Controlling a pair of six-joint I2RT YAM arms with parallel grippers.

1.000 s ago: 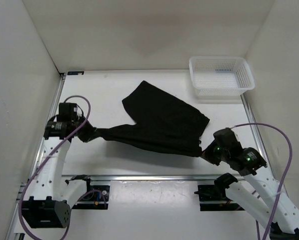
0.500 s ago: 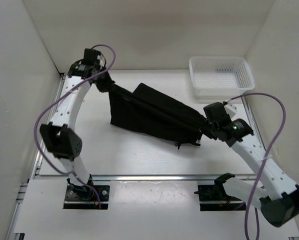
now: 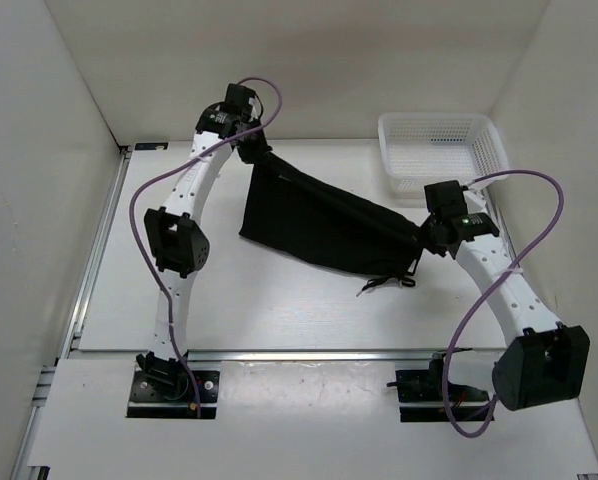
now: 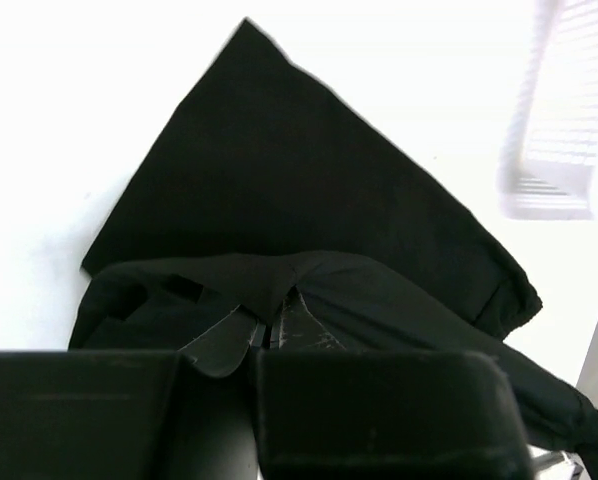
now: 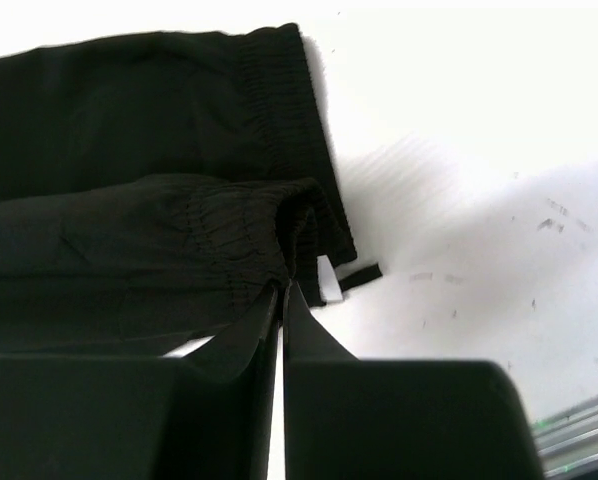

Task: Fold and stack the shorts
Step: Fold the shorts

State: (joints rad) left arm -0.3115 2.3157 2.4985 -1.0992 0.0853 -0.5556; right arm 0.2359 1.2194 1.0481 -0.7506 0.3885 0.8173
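White desk (image 3: 229, 300) from above: the shorts (image 3: 319, 225) are stretched mid-desk between the left gripper (image 3: 254, 155) and right gripper (image 3: 424, 240), with the drawstring (image 3: 379, 282) trailing below. Left wrist cam: jaws pinched tight on a fabric fold. Right wrist cam: jaws clamped on the elastic waistband edge.

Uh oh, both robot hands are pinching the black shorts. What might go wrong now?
1. The left gripper and right gripper each pinch only a small bit of the shorts. A bit might slip out, and the fabric would bunch up.
2. The drawstring hangs loose by the right gripper, so it might snag or get folded in crooked.
3. The basket sits close to the right arm and might get bumped.
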